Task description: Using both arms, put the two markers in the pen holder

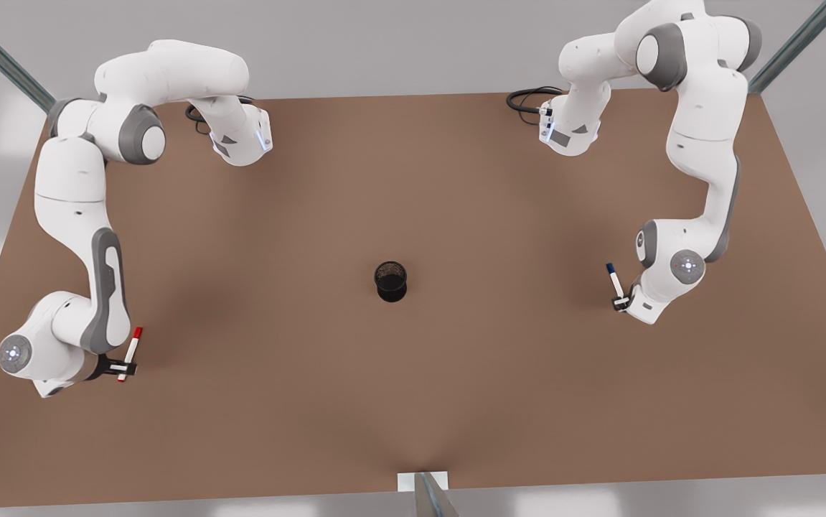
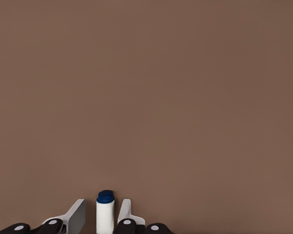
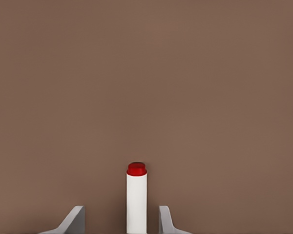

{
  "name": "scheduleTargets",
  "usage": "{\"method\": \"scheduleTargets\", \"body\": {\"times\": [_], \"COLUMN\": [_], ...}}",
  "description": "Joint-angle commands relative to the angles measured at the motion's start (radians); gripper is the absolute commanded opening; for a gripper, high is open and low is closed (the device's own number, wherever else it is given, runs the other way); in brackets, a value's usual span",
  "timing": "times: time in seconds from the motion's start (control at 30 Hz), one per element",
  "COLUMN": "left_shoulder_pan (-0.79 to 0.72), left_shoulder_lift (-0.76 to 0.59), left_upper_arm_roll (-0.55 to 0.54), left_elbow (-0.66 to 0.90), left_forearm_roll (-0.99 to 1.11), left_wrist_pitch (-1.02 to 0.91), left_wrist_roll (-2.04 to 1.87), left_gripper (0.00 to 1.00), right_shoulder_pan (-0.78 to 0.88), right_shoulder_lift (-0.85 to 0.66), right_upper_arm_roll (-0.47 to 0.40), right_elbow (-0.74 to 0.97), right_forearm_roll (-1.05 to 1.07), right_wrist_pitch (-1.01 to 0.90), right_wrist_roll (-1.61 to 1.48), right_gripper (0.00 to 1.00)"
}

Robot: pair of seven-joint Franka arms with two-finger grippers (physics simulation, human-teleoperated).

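Your left gripper [image 1: 621,302], on the front view's right, sits open around the blue-capped marker [image 1: 614,281], pads clear of the white barrel in the left wrist view [image 2: 105,214]. Your right gripper [image 1: 125,368], on the front view's left, has the red-capped marker [image 1: 130,353] between its fingers; in the right wrist view the fingers [image 3: 166,219] stand a little off the barrel [image 3: 136,200]. The pen holder [image 1: 391,281] stands mid-table [image 1: 413,402], well apart from both.
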Motion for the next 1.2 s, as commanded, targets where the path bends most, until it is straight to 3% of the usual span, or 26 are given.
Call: {"method": "scheduleTargets", "body": {"times": [0.0,0.17,0.2,0.27,0.43,0.53,0.7,0.9,1.07,1.17], "left_shoulder_pan": [0.000,0.000,0.000,-0.002,-0.009,-0.017,-0.032,-0.237,-0.483,-0.580], "left_shoulder_lift": [0.001,0.001,0.001,0.001,-0.020,-0.059,-0.094,-0.126,-0.108,-0.062], "left_upper_arm_roll": [0.000,0.000,0.000,0.000,-0.005,-0.028,-0.129,-0.130,-0.129,-0.130], "left_elbow": [0.000,0.000,0.000,0.000,0.010,0.062,0.246,0.416,0.579,0.642], "left_forearm_roll": [-0.001,-0.005,-0.008,-0.025,-0.034,-0.077,-0.148,-0.252,-0.396,-0.401], "left_wrist_pitch": [0.017,0.017,0.015,0.015,-0.011,-0.161,-0.500,-0.732,-0.722,-0.589], "left_wrist_roll": [-0.010,-0.012,-0.012,-0.013,-0.019,-0.032,-0.153,-0.467,-0.967,-1.167], "left_gripper": [0.48,0.35,0.32,0.26,0.21,0.21,0.21,0.21,0.21,0.21], "right_shoulder_pan": [0.000,-0.008,-0.008,-0.008,-0.008,-0.012,-0.012,-0.020,-0.020,0.001], "right_shoulder_lift": [0.003,0.020,0.020,0.020,0.020,0.020,0.021,0.024,0.023,-0.034], "right_upper_arm_roll": [0.000,-0.002,-0.002,-0.002,-0.002,-0.002,-0.002,0.000,0.003,0.026], "right_elbow": [0.002,0.004,0.004,0.004,0.004,0.002,-0.002,-0.004,-0.005,0.005], "right_forearm_roll": [0.000,0.001,0.001,0.003,0.001,0.001,0.004,0.004,0.004,0.003], "right_wrist_pitch": [0.012,0.054,0.055,0.054,0.055,0.055,0.084,0.098,0.101,0.034], "right_wrist_roll": [-0.122,-0.140,-0.140,-0.138,-0.142,-0.155,-0.172,-0.180,-0.183,-0.174], "right_gripper": [0.66,0.66,0.63,0.49,0.39,0.31,0.33,0.34,0.26,0.24]}}
